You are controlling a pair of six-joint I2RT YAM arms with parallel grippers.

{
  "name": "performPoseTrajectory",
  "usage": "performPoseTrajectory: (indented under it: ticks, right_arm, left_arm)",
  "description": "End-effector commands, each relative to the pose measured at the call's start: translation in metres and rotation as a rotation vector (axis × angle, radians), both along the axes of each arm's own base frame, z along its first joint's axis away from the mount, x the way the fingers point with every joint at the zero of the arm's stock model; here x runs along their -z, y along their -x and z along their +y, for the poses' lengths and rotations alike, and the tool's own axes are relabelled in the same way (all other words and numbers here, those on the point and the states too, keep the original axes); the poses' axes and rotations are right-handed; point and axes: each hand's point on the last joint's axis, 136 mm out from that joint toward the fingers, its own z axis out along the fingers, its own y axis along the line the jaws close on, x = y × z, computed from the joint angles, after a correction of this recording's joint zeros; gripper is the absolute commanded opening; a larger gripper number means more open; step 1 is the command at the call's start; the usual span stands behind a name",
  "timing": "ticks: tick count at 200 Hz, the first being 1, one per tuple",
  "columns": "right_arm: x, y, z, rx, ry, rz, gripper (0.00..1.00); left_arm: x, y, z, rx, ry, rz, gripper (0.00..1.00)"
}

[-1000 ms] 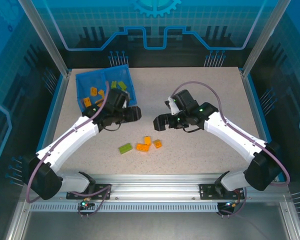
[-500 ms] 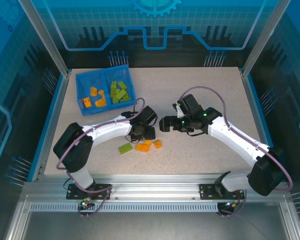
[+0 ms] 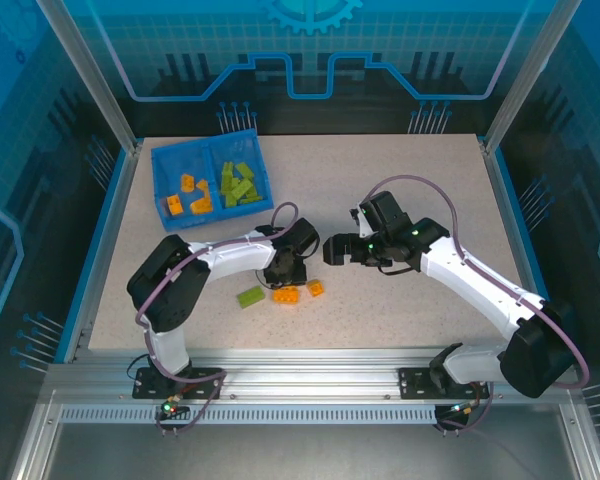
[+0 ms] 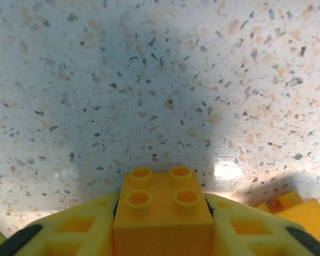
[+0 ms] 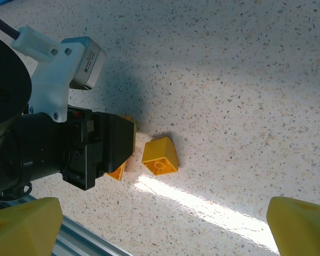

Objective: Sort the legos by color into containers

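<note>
1. Orange lego point(image 4: 161, 208) is clamped between the fingers point(image 4: 69, 237) of the left hand point(image 3: 285, 272), low over the middle of the desk point(image 3: 420, 180).
2. Just beside it lie a green lego point(image 3: 250, 296) and two loose orange legos point(image 3: 286, 295), point(image 3: 315, 288).
3. The right hand point(image 3: 332, 250) hovers near, its fingers wide apart.
4. The blue tray point(image 3: 158, 190) sits at the far left, with orange bricks point(image 3: 190, 195) in its left compartment and green bricks point(image 3: 238, 185) in its right.
</note>
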Motion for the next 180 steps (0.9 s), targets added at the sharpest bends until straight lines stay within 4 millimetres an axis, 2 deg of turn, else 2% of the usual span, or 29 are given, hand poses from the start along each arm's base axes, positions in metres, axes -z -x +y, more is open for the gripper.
performPoseTrajectory:
  ticks: [1, 17, 29, 51, 77, 99, 115, 133, 160, 180]
  right_arm:
    - [-0.002, 0.0, -0.005, 0.021, -0.008, 0.0, 1.0]
    - [-0.005, 0.0, -0.005, 0.023, -0.014, -0.009, 1.0]
    - [-0.008, 0.001, -0.006, 0.025, -0.02, -0.021, 1.0]
    - [-0.013, 0.001, -0.009, 0.033, -0.019, -0.041, 1.0]
    - [-0.014, 0.002, -0.01, 0.033, -0.022, -0.048, 1.0]
    - [-0.014, 0.003, -0.008, 0.032, -0.03, -0.045, 1.0]
    - [-0.013, 0.003, -0.007, 0.032, -0.036, -0.044, 1.0]
    - [-0.015, 0.004, -0.007, 0.029, -0.04, -0.047, 1.0]
    - [-0.018, 0.006, -0.01, 0.03, -0.03, -0.055, 1.0]
    - [-0.02, 0.007, -0.013, 0.032, -0.026, -0.062, 1.0]
  left_arm:
    - [-0.015, -0.006, -0.001, -0.017, 0.001, -0.037, 0.32]
    - [-0.038, -0.014, 0.006, -0.027, -0.01, -0.111, 0.29]
    - [-0.061, -0.024, 0.02, -0.043, -0.043, -0.189, 0.28]
    - [-0.107, -0.045, 0.06, -0.12, -0.067, -0.313, 0.27]
    - [-0.15, -0.074, 0.13, -0.275, -0.072, -0.424, 0.27]
    - [-0.174, -0.097, 0.196, -0.417, -0.179, -0.506, 0.26]
    - [-0.175, -0.113, 0.242, -0.527, -0.257, -0.508, 0.26]
    - [-0.164, -0.132, 0.274, -0.62, -0.281, -0.466, 0.26]
    - [-0.141, -0.165, 0.301, -0.686, -0.292, -0.407, 0.27]
    - [-0.121, -0.191, 0.309, -0.697, -0.253, -0.367, 0.28]
